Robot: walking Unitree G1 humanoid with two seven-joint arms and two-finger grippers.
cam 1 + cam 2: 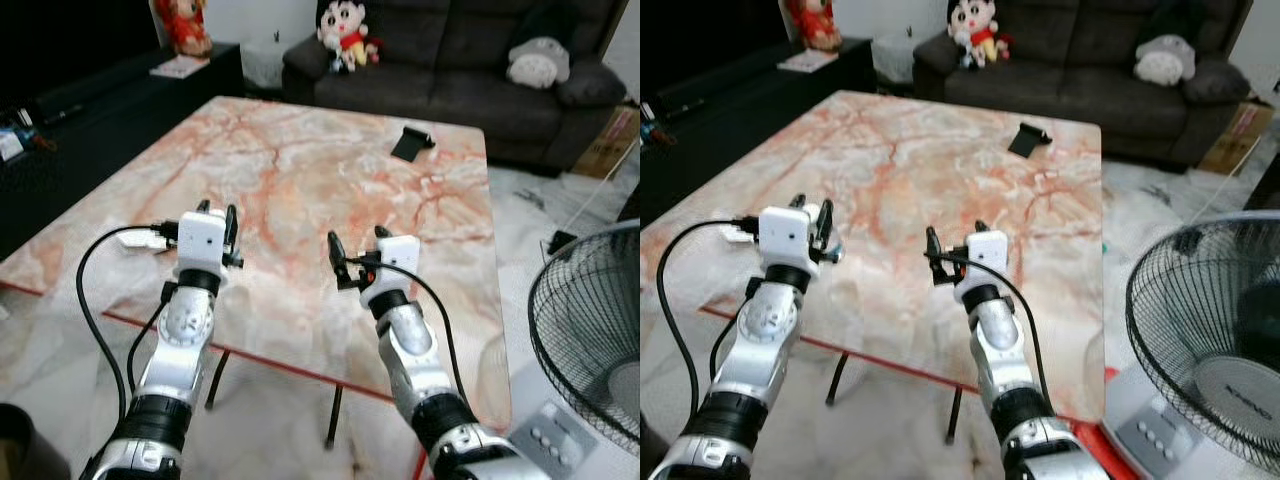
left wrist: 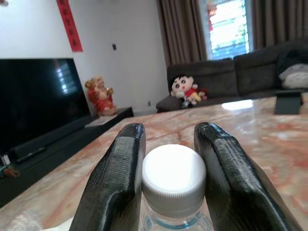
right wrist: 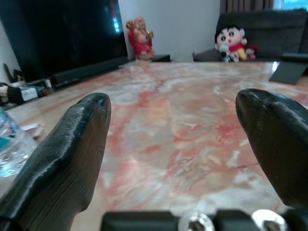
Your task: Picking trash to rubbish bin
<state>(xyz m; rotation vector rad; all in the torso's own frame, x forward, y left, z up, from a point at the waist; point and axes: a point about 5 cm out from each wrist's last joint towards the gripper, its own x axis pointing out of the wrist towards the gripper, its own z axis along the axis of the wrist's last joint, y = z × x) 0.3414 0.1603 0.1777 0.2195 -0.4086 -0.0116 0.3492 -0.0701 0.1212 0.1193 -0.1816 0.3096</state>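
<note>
While both silver arms reach forward over a marble table, the scene reads as follows.

Table: a large marble table (image 1: 300, 170) with pink and orange veins fills the centre of the head views, its near edge crossing the lower half of the frame.

Left gripper: the left gripper (image 1: 218, 222) sits at centre left of the frame, over the table's near left part. Its two black fingers (image 2: 118, 183) are closed against the white cap of a clear plastic bottle (image 2: 174, 185), one finger on each side (the wrist view shows the cap squeezed between them).

Bottle position: near the table's left edge, held in that gripper; whether its base touches the table cannot be told.

Right gripper: the right gripper (image 1: 355, 250) hovers at centre frame over the near middle of the table, fingers spread wide with nothing between them.

Paper scrap: a small white piece (image 1: 133, 239) lies on the table just beside the left gripper.

Dark object: a small black item (image 1: 411, 142) lies on the far right of the table, upper centre right of the frame.

Background: a dark sofa (image 1: 470, 70) with soft toys across the top; a black fan (image 1: 590, 330) at lower right.
</note>
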